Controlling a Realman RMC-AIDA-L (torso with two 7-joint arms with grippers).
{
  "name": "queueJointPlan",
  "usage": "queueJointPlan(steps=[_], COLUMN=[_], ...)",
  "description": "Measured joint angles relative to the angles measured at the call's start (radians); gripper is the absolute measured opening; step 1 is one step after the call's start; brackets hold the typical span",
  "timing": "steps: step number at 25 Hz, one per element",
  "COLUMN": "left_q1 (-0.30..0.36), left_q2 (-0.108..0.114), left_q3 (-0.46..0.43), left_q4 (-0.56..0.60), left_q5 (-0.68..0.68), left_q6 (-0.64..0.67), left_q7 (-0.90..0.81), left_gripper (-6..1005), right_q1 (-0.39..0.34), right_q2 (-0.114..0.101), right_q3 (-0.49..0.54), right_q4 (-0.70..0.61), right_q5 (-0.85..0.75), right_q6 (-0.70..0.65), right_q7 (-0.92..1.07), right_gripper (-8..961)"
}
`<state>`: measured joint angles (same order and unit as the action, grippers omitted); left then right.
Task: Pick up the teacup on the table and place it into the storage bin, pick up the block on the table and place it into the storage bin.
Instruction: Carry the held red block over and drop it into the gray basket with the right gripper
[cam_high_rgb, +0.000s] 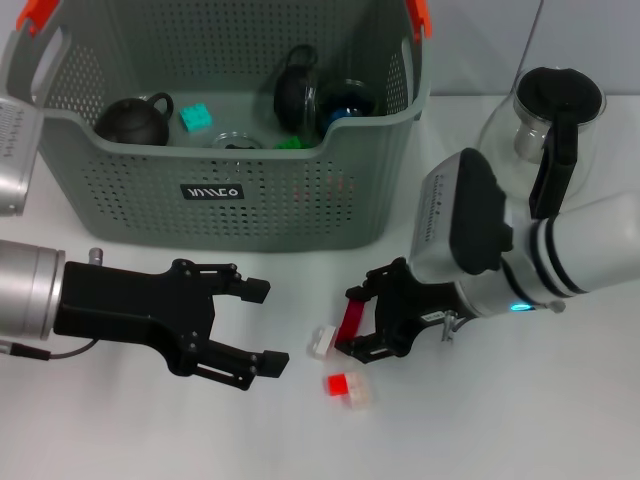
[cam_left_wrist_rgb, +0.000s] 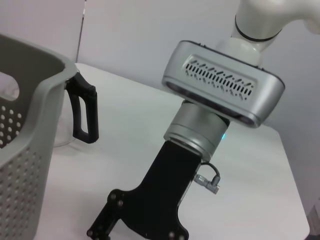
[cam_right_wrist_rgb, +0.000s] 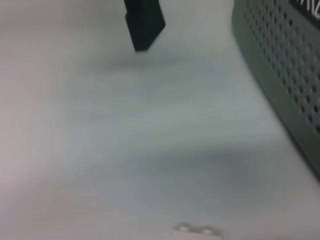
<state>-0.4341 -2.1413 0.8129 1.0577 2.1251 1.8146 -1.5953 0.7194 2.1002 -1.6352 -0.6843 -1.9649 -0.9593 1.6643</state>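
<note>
The grey perforated storage bin (cam_high_rgb: 250, 215) stands at the back of the table. Inside it lie dark teacups (cam_high_rgb: 297, 95), a round black one (cam_high_rgb: 135, 122), a teal block (cam_high_rgb: 196, 117) and a green block (cam_high_rgb: 290, 143). My right gripper (cam_high_rgb: 353, 322) hovers low over the table in front of the bin, shut on a thin red block (cam_high_rgb: 350, 318). A white block (cam_high_rgb: 320, 342) (cam_right_wrist_rgb: 197, 231) lies just left of it, and a red and white block (cam_high_rgb: 346, 388) lies nearer the front. My left gripper (cam_high_rgb: 266, 328) is open, higher than these blocks, to their left.
A glass pitcher (cam_high_rgb: 545, 125) with a black lid and handle (cam_left_wrist_rgb: 82, 107) stands right of the bin. The bin's wall (cam_right_wrist_rgb: 285, 75) is close behind the right gripper. The right arm's body (cam_left_wrist_rgb: 222, 92) fills the space right of the blocks.
</note>
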Motion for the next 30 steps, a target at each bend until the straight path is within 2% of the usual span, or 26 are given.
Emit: queueJointPlan(steps=[5, 8, 11, 14, 17, 21, 24, 27, 30], left_q1=[-0.001, -0.001, -0.001, 0.000, -0.001, -0.003, -0.007, -0.008, -0.007], left_q2=[0.002, 0.002, 0.003, 0.003, 0.003, 0.003, 0.003, 0.002, 0.002], left_q3=[-0.019, -0.027, -0.028, -0.028, -0.028, -0.034, -0.047, -0.054, -0.054], left_q4=[0.001, 0.001, 0.001, 0.001, 0.000, -0.001, -0.001, -0.002, -0.004], left_q5=[-0.008, -0.021, -0.035, -0.045, -0.055, -0.063, -0.064, -0.069, -0.077], left_q6=[0.010, 0.019, 0.023, 0.024, 0.023, 0.022, 0.020, 0.019, 0.021], left_q7=[0.000, 0.000, 0.000, 0.000, 0.000, 0.000, 0.000, 0.000, 0.000], left_gripper=[947, 947, 946, 946, 946, 946, 946, 946, 946], right_q1=[-0.074, -0.134, -0.170, -0.178, -0.138, -0.038, 0.056, 0.139, 0.196], right_q2=[-0.022, -0.031, -0.030, -0.015, -0.006, -0.022, -0.036, -0.053, -0.055], right_q3=[0.089, 0.199, 0.323, 0.465, 0.597, 0.709, 0.759, 0.753, 0.735], right_q4=[-0.135, -0.277, -0.427, -0.580, -0.705, -0.749, -0.700, -0.589, -0.477], right_q5=[-0.033, -0.064, -0.079, -0.064, 0.033, 0.159, 0.126, 0.023, -0.088], right_q6=[-0.127, -0.275, -0.426, -0.603, -0.741, -0.787, -0.715, -0.594, -0.479], right_q7=[0.046, 0.096, 0.156, 0.250, 0.377, 0.522, 0.553, 0.529, 0.469], right_gripper=[686, 686, 685, 685, 684, 683, 683, 682, 681])
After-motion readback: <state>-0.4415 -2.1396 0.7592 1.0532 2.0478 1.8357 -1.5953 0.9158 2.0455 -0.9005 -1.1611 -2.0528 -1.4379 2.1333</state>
